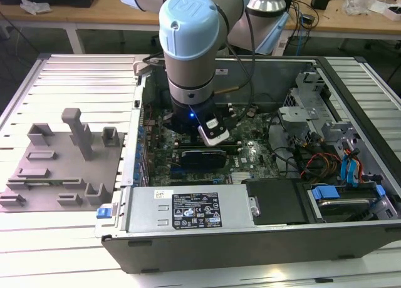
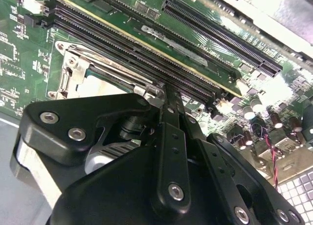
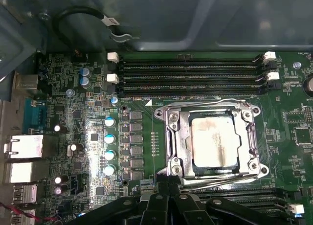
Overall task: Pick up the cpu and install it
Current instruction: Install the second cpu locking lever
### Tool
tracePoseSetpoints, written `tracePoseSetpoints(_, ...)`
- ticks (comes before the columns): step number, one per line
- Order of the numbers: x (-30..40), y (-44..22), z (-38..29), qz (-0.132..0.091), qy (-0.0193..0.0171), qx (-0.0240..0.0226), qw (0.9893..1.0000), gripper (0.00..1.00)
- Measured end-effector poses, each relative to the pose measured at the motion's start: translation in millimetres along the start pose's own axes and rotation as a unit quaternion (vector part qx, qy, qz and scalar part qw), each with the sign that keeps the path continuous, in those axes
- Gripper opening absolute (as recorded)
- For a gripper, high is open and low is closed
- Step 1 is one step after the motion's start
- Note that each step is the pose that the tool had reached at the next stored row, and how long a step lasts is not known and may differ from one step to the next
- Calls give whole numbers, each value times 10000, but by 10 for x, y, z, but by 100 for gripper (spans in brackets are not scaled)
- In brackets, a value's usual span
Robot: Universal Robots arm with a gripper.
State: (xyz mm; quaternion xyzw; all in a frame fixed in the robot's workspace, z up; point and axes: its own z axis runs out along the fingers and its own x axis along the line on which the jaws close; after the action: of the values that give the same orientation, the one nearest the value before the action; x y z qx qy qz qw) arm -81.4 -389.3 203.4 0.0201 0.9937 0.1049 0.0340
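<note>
Slatted metal bench (image 1: 75, 238) carries an open computer case (image 1: 250, 238) at centre of the exterior view, grey fixture tray (image 1: 62, 169) at left. Arm is lowered into the case; gripper (image 2: 168, 95) sits just beside the socket frame (image 3: 171, 137). The cpu (image 3: 213, 139) lies flat inside that frame, right of centre in the first wrist view, top smeared. Fingers appear drawn together at the tips, nothing between them. Judgement: chip looks seated; check it sits level in its recess and avoid pressing the frame edge.
</note>
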Motion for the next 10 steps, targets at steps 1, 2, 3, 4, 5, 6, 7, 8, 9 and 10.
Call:
tracePoseSetpoints(1, 1, -16, 0, 2, 0, -23, 10000, 11)
tracePoseSetpoints(2, 3, -30, 2, 4, -2, -56, 10000, 11)
tracePoseSetpoints(3, 5, -44, 4, 6, -4, -101, 9999, 11)
tracePoseSetpoints(4, 6, -57, 6, 8, -5, -138, 9999, 11)
tracePoseSetpoints(5, 7, -64, 8, 9, -7, -165, 9999, 11)
tracePoseSetpoints(6, 9, -68, 11, 11, -8, -180, 9998, 11)
tracePoseSetpoints(7, 10, -69, 15, 12, -9, -191, 9998, 11)
tracePoseSetpoints(8, 10, -69, 18, 12, -9, -203, 9998, 11)
tracePoseSetpoints(9, 9, -70, 21, 12, -9, -214, 9998, 11)
tracePoseSetpoints(10, 10, -71, 23, 13, -8, -219, 9998, 11)
